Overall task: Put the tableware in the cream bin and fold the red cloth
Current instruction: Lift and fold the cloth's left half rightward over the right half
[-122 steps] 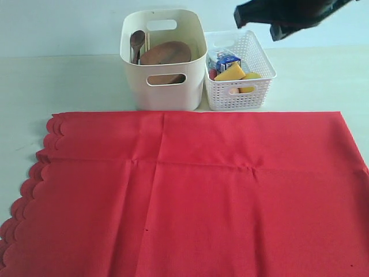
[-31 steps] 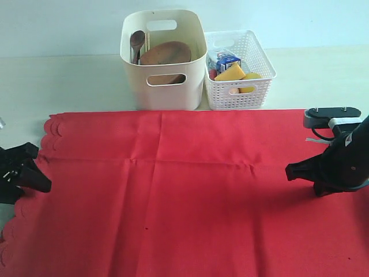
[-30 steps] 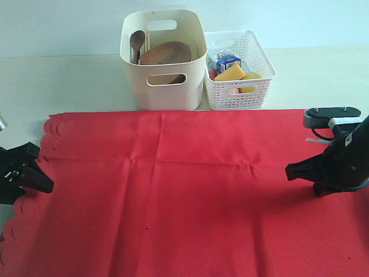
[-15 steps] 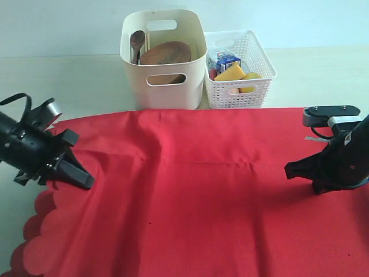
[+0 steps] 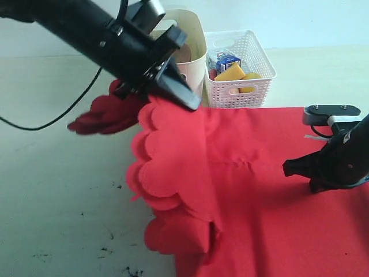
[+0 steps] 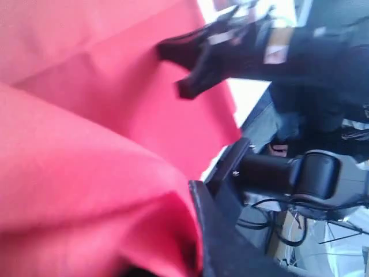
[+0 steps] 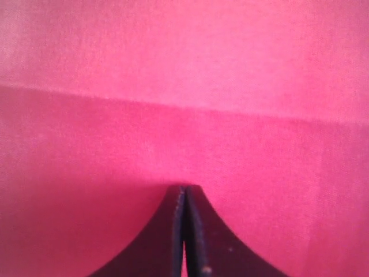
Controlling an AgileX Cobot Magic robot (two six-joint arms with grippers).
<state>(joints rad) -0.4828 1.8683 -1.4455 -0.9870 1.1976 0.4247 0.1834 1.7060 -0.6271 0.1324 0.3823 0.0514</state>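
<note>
My left gripper (image 5: pixel 187 99) is up off the table (image 5: pixel 57 202), its fingers closed on the scalloped edge of the red cloth (image 5: pixel 277 231). The fabric hangs from the tips in a loose fold, and a bunch of scallops sticks out behind the gripper on its outer side. In the left wrist view the cloth is gathered right against one dark finger (image 6: pixel 216 236) and fills most of what I can see. Below that gripper the raised edge droops down and doubles over the part of the cloth that lies flat, with bare table showing on the gripper's outer side, marked by a few dark smudges. My right gripper (image 5: pixel 290 168) is low, well apart from the left one, with its tip down on the flat half of the cloth. Its fingers (image 7: pixel 199 242) are pressed together, and no fabric is caught between them. The cream bin (image 5: pixel 197 63) stands just beyond the left gripper, mostly hidden by that arm, so I cannot make out what is inside it. The white lattice basket (image 5: pixel 236 98) sits touching the bin on the side towards my right gripper, holding a blue-white carton (image 5: pixel 228 59) and a yellow wedge (image 5: pixel 230 73)
</note>
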